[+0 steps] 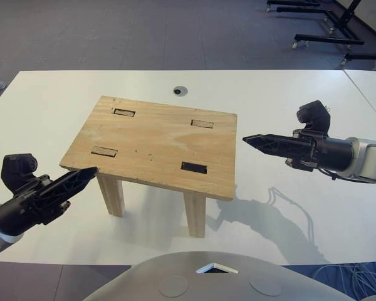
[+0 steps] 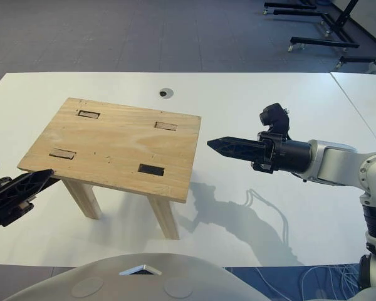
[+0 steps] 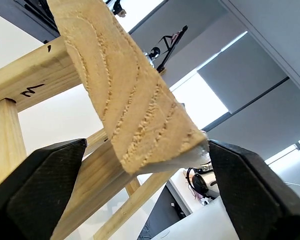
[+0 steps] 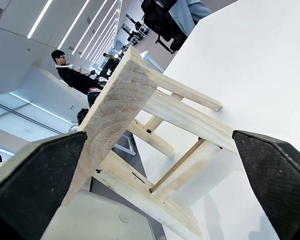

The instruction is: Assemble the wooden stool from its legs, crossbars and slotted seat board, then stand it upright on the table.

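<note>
- As far as these views show, the stool [image 1: 156, 150] is put together and stands upright on the white table [image 1: 288, 94], with its seat board [image 1: 144, 135] on top and level.
- Under the board, two legs [image 1: 111, 194] show at the near side of the stool. The crossbars [image 4: 182, 112] join the legs lower down.
- Of the four slots [image 1: 124, 113] in the board, three look filled with pale wood. The dark slot [image 1: 194, 167] is at the stool's near right corner, and I cannot tell if the tenon of the leg sits fully inside it.
- I judge the task as nearly finished, because the assembly and the standing up both seem done. What is left is perhaps only to check or press that one joint and to draw the arms away.
- The left gripper [image 1: 81, 175] is at the stool's near left corner. Its fingers [image 3: 40, 190] are wide apart with the corner of the seat board between them, and they do not appear to press on the wood.
- The right gripper [image 1: 254, 141] is near the stool's right edge and does not touch it. Its fingers [image 4: 35, 190] are wide apart as well and hold nothing.
- A small round hole [image 1: 180, 91] lies in the table behind the stool.
</note>
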### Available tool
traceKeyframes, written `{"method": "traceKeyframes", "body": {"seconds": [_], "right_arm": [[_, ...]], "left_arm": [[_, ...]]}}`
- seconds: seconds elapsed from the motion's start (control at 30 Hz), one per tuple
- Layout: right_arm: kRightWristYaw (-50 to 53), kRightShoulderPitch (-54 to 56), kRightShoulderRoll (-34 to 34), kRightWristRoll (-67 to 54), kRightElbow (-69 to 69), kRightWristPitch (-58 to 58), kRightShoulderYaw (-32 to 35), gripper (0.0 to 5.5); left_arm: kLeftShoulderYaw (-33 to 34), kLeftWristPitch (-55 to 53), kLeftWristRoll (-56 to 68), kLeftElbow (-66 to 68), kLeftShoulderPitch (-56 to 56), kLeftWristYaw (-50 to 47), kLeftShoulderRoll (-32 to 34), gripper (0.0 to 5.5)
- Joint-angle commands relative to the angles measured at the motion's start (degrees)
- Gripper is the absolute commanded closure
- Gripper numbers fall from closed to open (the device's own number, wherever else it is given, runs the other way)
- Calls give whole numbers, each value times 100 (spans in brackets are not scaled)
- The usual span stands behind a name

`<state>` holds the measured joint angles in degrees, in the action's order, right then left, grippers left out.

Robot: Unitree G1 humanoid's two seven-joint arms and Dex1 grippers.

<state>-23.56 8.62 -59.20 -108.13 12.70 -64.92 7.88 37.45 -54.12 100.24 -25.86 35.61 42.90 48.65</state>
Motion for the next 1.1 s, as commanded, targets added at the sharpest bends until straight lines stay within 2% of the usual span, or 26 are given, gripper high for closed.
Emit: {"method": "traceKeyframes", "body": {"seconds": [0.03, 0.23, 0.43, 0.53, 0.8, 0.97, 1.1], "right_arm": [[-29, 35, 75, 156, 32, -47, 55, 13], [-182, 99, 165, 423, -7, -82, 65, 13], [-293, -65, 235, 575, 137, -93, 64, 13], [-311, -154, 299, 625, 227, -93, 10, 13], [-416, -291, 336, 768, 360, -224, 3, 13], [-435, -262, 365, 783, 354, -249, 12, 13], [-425, -315, 365, 767, 367, -250, 64, 13]], "left_arm": [[180, -62, -888, -4, 240, 153, 55, 113], [-97, 298, -1925, -333, 263, 585, 15, 113], [-215, 1222, -3192, -311, 407, 1215, 66, 113], [31, 1350, -2889, 58, 139, 1313, 74, 113], [769, 873, -1533, 521, -76, 1255, -199, 113], [881, 899, -1705, 487, -98, 1056, -464, 113], [1250, 1001, -1911, 527, -40, 1098, -527, 113]]}}
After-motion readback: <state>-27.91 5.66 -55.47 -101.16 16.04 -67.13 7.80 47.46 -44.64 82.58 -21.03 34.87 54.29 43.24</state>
